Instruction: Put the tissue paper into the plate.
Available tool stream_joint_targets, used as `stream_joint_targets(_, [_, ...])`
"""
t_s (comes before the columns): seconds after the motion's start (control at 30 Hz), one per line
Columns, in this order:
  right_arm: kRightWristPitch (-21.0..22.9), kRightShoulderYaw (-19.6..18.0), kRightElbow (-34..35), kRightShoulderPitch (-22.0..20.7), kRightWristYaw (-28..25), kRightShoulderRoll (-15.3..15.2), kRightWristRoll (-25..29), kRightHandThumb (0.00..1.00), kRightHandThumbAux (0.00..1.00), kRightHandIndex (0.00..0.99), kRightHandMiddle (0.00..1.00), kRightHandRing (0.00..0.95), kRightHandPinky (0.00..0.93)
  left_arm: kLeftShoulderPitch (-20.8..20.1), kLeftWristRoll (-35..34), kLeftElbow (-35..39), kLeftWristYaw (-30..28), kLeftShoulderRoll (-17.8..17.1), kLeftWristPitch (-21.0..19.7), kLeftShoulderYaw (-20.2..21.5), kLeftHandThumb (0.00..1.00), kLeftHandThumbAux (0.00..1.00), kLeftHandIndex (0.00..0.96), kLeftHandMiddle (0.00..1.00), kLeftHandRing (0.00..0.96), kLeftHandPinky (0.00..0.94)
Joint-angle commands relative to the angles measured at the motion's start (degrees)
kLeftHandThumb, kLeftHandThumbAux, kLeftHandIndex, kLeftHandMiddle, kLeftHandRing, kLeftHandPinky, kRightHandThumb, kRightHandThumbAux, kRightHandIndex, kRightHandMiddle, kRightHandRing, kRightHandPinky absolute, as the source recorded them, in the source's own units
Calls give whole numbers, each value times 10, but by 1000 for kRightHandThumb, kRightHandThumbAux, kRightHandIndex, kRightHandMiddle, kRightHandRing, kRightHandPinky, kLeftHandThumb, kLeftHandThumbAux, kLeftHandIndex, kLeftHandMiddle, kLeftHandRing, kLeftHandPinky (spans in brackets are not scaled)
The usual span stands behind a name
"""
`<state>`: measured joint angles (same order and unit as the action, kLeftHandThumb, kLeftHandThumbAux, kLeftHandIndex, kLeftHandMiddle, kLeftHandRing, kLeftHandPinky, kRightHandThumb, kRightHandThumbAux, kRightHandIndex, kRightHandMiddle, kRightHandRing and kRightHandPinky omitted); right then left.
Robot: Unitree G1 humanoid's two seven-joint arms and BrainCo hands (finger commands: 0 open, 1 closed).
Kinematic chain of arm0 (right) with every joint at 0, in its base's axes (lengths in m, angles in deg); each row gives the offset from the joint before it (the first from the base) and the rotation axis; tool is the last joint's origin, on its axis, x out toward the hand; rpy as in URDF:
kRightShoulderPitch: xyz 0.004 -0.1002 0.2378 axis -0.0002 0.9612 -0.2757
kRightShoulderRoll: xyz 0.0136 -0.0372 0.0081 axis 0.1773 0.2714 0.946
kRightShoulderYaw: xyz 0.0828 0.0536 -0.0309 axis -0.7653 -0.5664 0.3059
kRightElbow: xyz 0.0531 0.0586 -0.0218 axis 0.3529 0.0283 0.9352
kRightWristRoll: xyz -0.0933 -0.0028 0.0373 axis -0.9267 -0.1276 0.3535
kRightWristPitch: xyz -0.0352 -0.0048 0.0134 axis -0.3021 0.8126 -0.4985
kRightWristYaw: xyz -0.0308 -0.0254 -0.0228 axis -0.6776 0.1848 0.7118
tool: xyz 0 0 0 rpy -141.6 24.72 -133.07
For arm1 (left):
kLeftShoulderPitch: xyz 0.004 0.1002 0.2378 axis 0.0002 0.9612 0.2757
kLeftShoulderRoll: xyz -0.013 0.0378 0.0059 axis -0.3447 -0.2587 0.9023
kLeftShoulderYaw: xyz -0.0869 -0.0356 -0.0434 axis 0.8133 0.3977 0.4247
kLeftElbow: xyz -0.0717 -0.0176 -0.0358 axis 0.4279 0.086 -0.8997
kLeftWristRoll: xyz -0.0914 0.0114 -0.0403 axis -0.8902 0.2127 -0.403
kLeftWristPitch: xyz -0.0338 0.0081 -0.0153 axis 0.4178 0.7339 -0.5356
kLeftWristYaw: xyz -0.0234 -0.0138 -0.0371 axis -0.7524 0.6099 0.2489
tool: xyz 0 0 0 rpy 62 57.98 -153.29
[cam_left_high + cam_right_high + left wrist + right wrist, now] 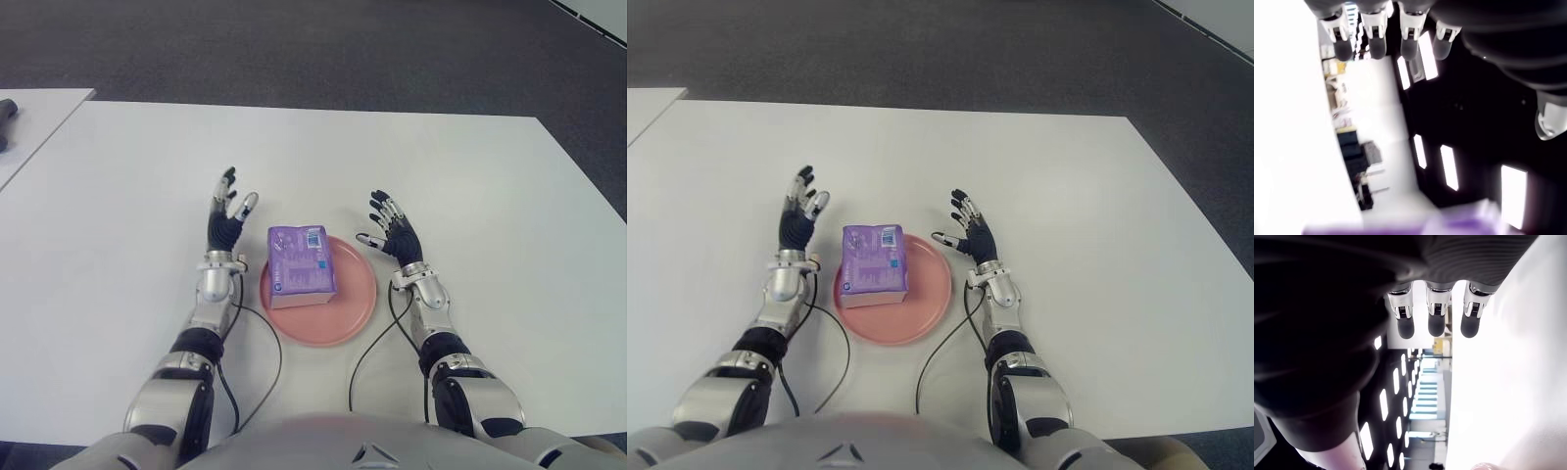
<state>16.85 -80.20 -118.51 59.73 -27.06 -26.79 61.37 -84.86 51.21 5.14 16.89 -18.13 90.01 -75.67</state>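
A purple tissue paper pack (301, 261) lies on the pink plate (355, 294), covering the plate's left part and overhanging its left rim a little. My left hand (227, 217) stands just left of the pack with fingers spread upward, holding nothing. My right hand (390, 228) is at the plate's far right rim, palm facing the pack, fingers spread and empty. Both wrist views show straight fingers (1373, 34) (1435, 313) with nothing between them.
The white table (470, 196) extends well past the plate on all sides. Thin black cables (265, 362) run from both wrists toward my body. A second white table (39, 113) with a dark object stands at the far left.
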Motion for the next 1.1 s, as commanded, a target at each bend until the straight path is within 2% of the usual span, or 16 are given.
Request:
stream_joint_targets(0.03, [16,-9,-20,47,-7,3,16,0,894,33,0,0,39,15,-10,11,-15,4,-15,-2,0,382,0,0,0,0])
stream_joint_targets(0.27, [25,-14,-4,50,-3,8,20,0,893,38,0,0,37,32,-37,20,-47,17,-50,-2,0,382,0,0,0,0])
stream_joint_targets(0.4, [41,-13,11,54,17,11,14,0,870,35,0,0,28,62,-38,74,-52,29,-96,-11,0,386,0,0,0,0])
stream_joint_targets(0.57, [50,-8,26,58,33,12,8,1,832,28,0,0,12,79,-44,106,-63,35,-124,-14,0,393,0,0,0,0])
stream_joint_targets(0.83, [54,-1,36,63,44,12,3,21,787,18,0,0,8,84,-57,93,-82,36,-129,-13,0,400,0,0,0,0])
stream_joint_targets(1.1, [57,2,45,65,55,13,0,26,788,17,0,0,12,108,-64,134,-99,36,-145,-18,0,419,0,0,0,0])
